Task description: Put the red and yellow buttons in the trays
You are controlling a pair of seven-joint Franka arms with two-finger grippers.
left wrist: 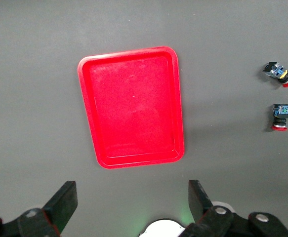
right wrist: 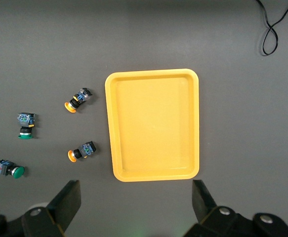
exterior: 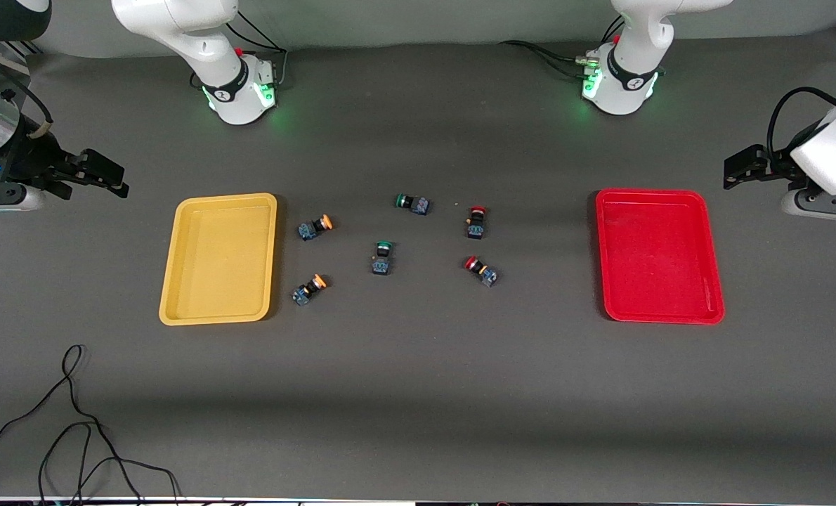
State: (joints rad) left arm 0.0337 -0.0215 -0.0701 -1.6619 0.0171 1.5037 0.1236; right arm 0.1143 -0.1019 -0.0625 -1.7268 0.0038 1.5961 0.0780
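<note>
The yellow tray (exterior: 218, 258) lies empty toward the right arm's end, and it also shows in the right wrist view (right wrist: 153, 123). The red tray (exterior: 659, 255) lies empty toward the left arm's end, and it also shows in the left wrist view (left wrist: 131, 106). Two yellow-capped buttons (exterior: 315, 226) (exterior: 308, 289) lie on the table beside the yellow tray. Two red-capped buttons (exterior: 475, 221) (exterior: 480, 270) lie nearer the red tray. My right gripper (exterior: 102, 176) (right wrist: 136, 207) is open and empty, up over the table's right-arm end. My left gripper (exterior: 741, 169) (left wrist: 132, 207) is open and empty over the left-arm end.
Two green-capped buttons (exterior: 412, 203) (exterior: 382, 256) lie mid-table between the yellow and red ones. A loose black cable (exterior: 74, 422) lies on the table nearer the front camera than the yellow tray. The arm bases (exterior: 242, 88) (exterior: 618, 84) stand at the back edge.
</note>
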